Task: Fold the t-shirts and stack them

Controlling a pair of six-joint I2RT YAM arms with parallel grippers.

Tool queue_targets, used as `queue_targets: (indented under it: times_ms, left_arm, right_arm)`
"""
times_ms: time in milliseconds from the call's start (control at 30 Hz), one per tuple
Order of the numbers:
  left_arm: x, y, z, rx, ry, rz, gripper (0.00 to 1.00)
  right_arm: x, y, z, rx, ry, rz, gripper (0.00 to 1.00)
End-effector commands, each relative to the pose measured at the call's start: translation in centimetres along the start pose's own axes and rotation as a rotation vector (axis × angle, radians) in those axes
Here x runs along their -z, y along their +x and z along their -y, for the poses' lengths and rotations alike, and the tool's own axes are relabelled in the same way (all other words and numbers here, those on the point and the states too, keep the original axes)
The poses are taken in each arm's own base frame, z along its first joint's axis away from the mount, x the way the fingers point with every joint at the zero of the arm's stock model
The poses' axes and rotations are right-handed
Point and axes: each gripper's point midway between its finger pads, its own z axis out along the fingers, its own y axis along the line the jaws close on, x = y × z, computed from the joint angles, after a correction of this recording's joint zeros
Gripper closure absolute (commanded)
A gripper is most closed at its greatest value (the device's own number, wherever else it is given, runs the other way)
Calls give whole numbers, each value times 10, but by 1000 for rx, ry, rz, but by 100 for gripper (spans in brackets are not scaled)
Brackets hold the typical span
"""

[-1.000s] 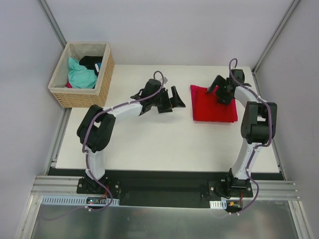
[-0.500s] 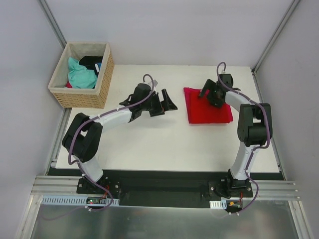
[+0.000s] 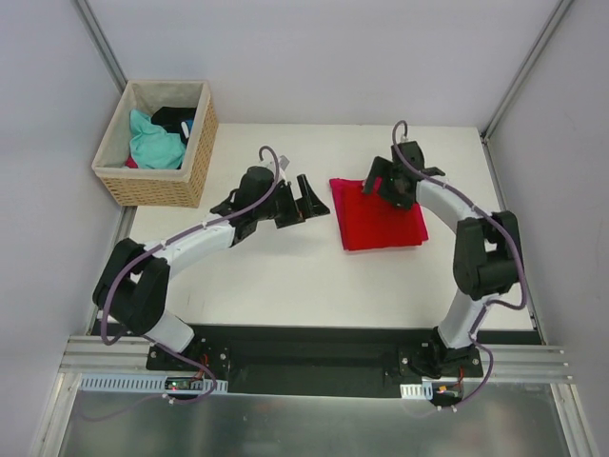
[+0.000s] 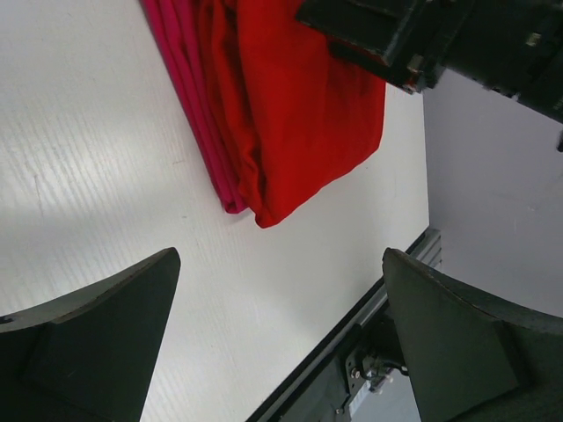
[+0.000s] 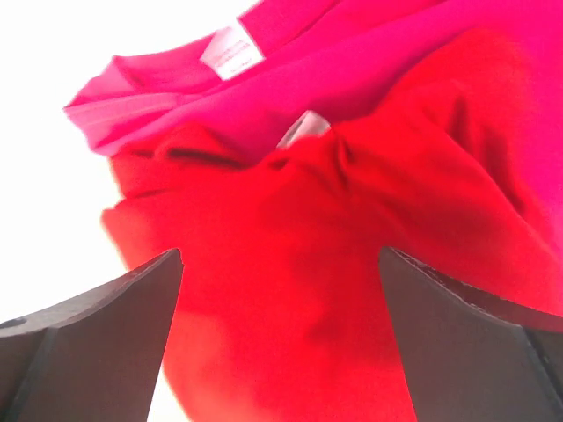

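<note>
A folded bright red t-shirt [image 3: 381,217] lies on a folded magenta-pink t-shirt, stacked at the table's middle right. In the left wrist view the red shirt [image 4: 299,105] covers the pink one [image 4: 186,97], whose edge shows on the left. My right gripper [image 3: 384,185] is open and sits on the stack's far edge; its view shows the red shirt [image 5: 308,290] between the jaws and the pink shirt [image 5: 405,70] with a white label [image 5: 233,50] beyond. My left gripper [image 3: 310,194] is open and empty, just left of the stack.
A woven wicker basket [image 3: 195,157] stands at the far left corner with teal and black cloth inside. The table's white top [image 3: 285,276] lies in front of the stack. The black and metal rail runs along the near edge [image 3: 314,347].
The right gripper has moved left and nearer, and the shirt stack has slid left with it. The left gripper has drawn back to the left, still open.
</note>
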Motion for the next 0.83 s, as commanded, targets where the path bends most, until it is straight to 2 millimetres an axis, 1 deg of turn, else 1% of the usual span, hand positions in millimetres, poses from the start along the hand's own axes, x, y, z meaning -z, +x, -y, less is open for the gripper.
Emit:
queue_targets:
  times_ms: [0, 33, 67, 100, 133, 167, 200, 233, 300, 333, 367, 400, 433, 467, 500, 533, 567, 600, 667, 700, 733, 800]
  left_arm:
    - [36, -26, 25, -102, 8, 119, 1]
    - [40, -23, 20, -117, -23, 105, 1]
    - [45, -24, 21, -127, -36, 111, 1]
    - [53, -28, 26, -142, -39, 132, 1]
    - [58, -29, 26, -161, -48, 137, 1]
    - [63, -24, 19, -154, -87, 118, 1]
    - [73, -26, 22, -165, -88, 144, 1]
    - [78, -24, 19, -178, -100, 152, 1]
    - [92, -17, 11, -179, -126, 167, 1]
    - [97, -17, 6, -190, -146, 182, 1]
    - [102, -14, 3, -191, -159, 188, 1]
    - [111, -7, -3, -191, -173, 192, 1]
    - [117, -6, -7, -193, -191, 206, 1]
    - [120, 0, -15, -187, -206, 203, 1]
    - [131, 1, -11, -193, -193, 229, 1]
    - [136, 3, -15, -192, -204, 244, 1]
    - [140, 8, -21, -187, -215, 243, 1]
    - [149, 9, -18, -192, -203, 263, 1]
    - [156, 13, -21, -189, -212, 269, 1]
    - [161, 13, -18, -192, -203, 279, 1]
    - [163, 16, -20, -189, -211, 273, 1]
    - [168, 16, -16, -192, -199, 278, 1]
  right_arm:
    - [107, -61, -32, 115, -20, 227, 2]
    - [137, -71, -38, 130, -40, 271, 1]
    - [150, -72, -40, 162, -34, 290, 0]
    - [162, -72, -42, 175, -43, 306, 0]
    - [182, -71, -40, 179, -50, 337, 3]
    - [193, -68, -41, 193, -66, 355, 3]
    - [202, -65, -41, 198, -78, 368, 3]
    - [216, -57, -36, 201, -86, 388, 4]
    - [225, -45, -35, 217, -105, 391, 3]
    - [230, -39, -29, 218, -93, 391, 4]
    - [237, -28, -27, 230, -106, 391, 3]
    - [241, -22, -25, 240, -108, 392, 3]
    - [243, -17, -20, 240, -97, 394, 4]
    - [248, -6, -18, 250, -111, 397, 3]
    - [250, -2, -17, 250, -119, 400, 3]
    - [251, 2, -16, 250, -125, 399, 3]
    - [253, 7, -16, 254, -137, 400, 3]
    - [256, 12, -15, 261, -152, 411, 3]
    - [260, 18, -20, 277, -192, 420, 3]
    - [263, 20, -17, 269, -182, 414, 4]
    - [263, 19, -15, 254, -170, 423, 3]
    - [268, 21, -15, 244, -177, 434, 3]
